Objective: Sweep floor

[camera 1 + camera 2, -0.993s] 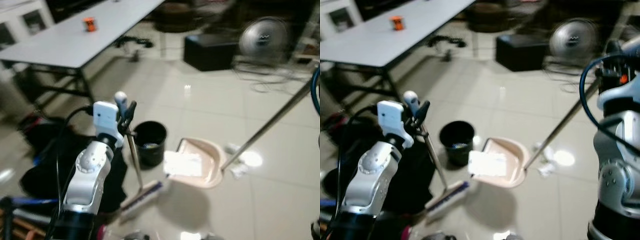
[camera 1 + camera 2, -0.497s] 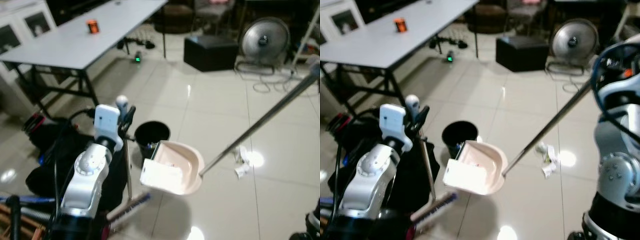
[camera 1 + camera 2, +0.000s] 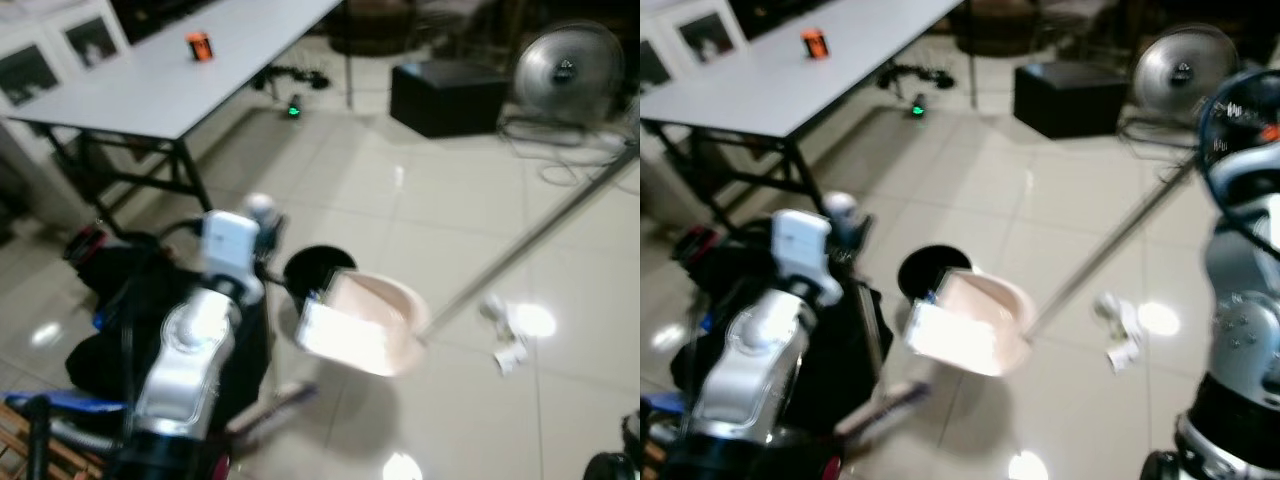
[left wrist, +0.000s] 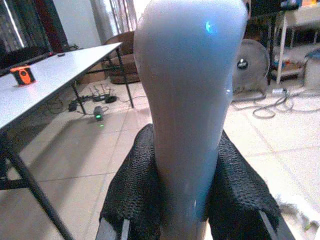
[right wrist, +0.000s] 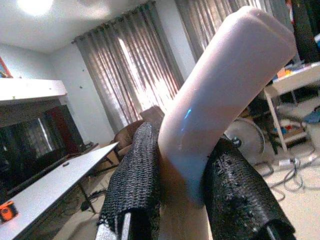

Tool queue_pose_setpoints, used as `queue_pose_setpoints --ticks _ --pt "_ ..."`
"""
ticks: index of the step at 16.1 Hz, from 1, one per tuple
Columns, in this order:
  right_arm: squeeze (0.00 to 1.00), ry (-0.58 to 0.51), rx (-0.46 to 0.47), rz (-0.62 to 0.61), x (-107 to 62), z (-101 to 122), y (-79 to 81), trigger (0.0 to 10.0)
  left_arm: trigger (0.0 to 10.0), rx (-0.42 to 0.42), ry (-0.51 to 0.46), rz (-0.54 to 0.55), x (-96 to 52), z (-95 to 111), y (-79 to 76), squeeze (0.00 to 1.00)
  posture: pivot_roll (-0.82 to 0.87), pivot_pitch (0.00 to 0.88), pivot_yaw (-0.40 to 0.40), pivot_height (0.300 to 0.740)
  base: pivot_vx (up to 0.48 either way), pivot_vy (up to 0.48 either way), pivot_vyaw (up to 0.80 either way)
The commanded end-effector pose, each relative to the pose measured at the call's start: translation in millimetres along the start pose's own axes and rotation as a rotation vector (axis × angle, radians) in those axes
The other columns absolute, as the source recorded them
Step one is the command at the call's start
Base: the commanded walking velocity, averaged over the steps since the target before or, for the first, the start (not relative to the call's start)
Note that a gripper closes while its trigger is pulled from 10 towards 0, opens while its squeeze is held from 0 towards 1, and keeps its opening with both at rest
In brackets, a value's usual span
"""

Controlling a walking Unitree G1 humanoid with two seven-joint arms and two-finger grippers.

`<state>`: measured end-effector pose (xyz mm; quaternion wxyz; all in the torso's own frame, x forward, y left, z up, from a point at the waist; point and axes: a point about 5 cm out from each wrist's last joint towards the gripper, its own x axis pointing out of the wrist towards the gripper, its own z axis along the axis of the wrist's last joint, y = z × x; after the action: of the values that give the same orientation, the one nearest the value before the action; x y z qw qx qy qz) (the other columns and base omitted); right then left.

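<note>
- Our right end effector is clamped on the dustpan handle; tilting short of the bin beyond could spill.
- Our left end effector is clamped on the broom.

Left gripper: fingers closed on the broom handle; the handle holds the pads apart. Beyond the fingertips, open tile floor up to the table legs on one side and the fan with its loose cables on the other.

Right gripper: fingers closed on the dustpan handle. The long pole slants across the open floor to the dustpan.

Obstacles on the floor:
- black bin, touching or just behind the dustpan
- crumpled paper, past the pole
- black box, near the fan
- dark bags, beside the left arm
</note>
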<state>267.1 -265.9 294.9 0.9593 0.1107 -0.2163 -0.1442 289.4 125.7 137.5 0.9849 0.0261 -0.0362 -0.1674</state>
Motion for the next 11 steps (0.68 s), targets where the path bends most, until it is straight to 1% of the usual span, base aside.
queue_pose_setpoints --ticks 1,3,7,11 --pt "0.0 -0.046 0.039 0.049 1.9 10.7 12.4 10.0 10.0 0.028 -0.032 0.031 -2.2 9.0 9.1 0.0 -0.07 0.007 0.063 0.74 0.398 0.0 0.0" --pt "0.0 -0.054 0.046 0.056 4.5 13.9 14.9 10.0 10.0 0.023 -0.029 0.038 -5.0 8.0 8.9 0.0 -0.07 0.007 0.06 0.74 0.396 0.0 0.0" --pt "0.0 -0.068 0.054 0.064 8.8 17.7 17.4 10.0 10.0 0.021 -0.022 0.038 -6.9 5.7 7.4 0.0 -0.07 0.005 0.06 0.74 0.393 0.0 -0.55" --pt "0.0 -0.073 0.046 0.07 11.2 19.3 17.4 10.0 10.0 0.018 -0.023 0.041 -6.9 6.0 7.7 0.0 -0.07 0.001 0.059 0.74 0.393 0.0 0.0"
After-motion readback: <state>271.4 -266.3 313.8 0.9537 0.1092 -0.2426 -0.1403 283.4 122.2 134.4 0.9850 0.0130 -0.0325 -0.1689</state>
